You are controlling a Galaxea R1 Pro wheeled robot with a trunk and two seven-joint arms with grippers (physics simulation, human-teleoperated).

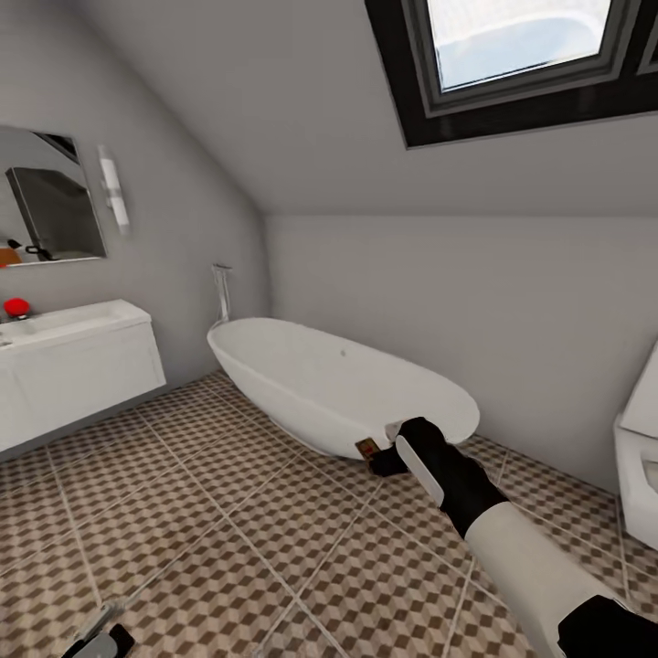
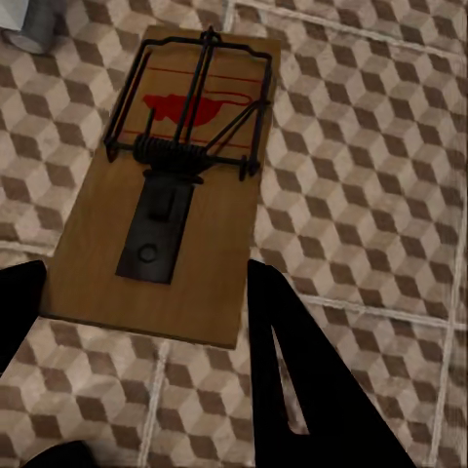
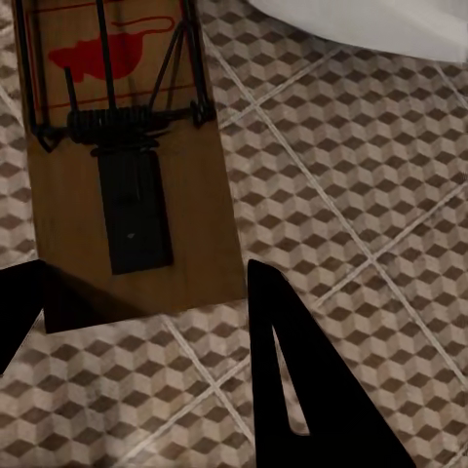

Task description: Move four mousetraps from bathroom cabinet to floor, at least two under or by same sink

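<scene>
Black gripper fingers (image 2: 292, 380) frame the left wrist view, set apart on either side of a flat rectangular mousetrap (image 2: 171, 185) with a brown wooden base, dark wire spring and red mouse print. This left trap sits between the spread fingers with patterned tile behind it; whether it is pinched or lying on the floor cannot be told. In the head view the left gripper (image 1: 100, 635) is a small dark shape low over the bathroom floor (image 1: 228, 530), large tiles printed with brown and beige cubes.

A second, matching wooden mousetrap (image 3: 122, 146) appears in the right wrist view, one end between the dark fingers (image 3: 302, 380) of the right gripper. The head view shows that right gripper (image 1: 388, 452) on a black-and-white arm, reaching forward with the small brown trap (image 1: 367, 448) at its tip, close to the foot of the white oval bathtub (image 1: 338, 384). It appears to be closed on the trap.

A white vanity unit with a basin (image 1: 73, 366) stands against the left wall, well apart from both traps, under a mirror (image 1: 50, 196).

The step in hand seems to be setting traps on the tiles. Doing it well likely means lowering each trap flat before opening, and carrying at least two over beside the vanity rather than leaving them by the tub.
</scene>
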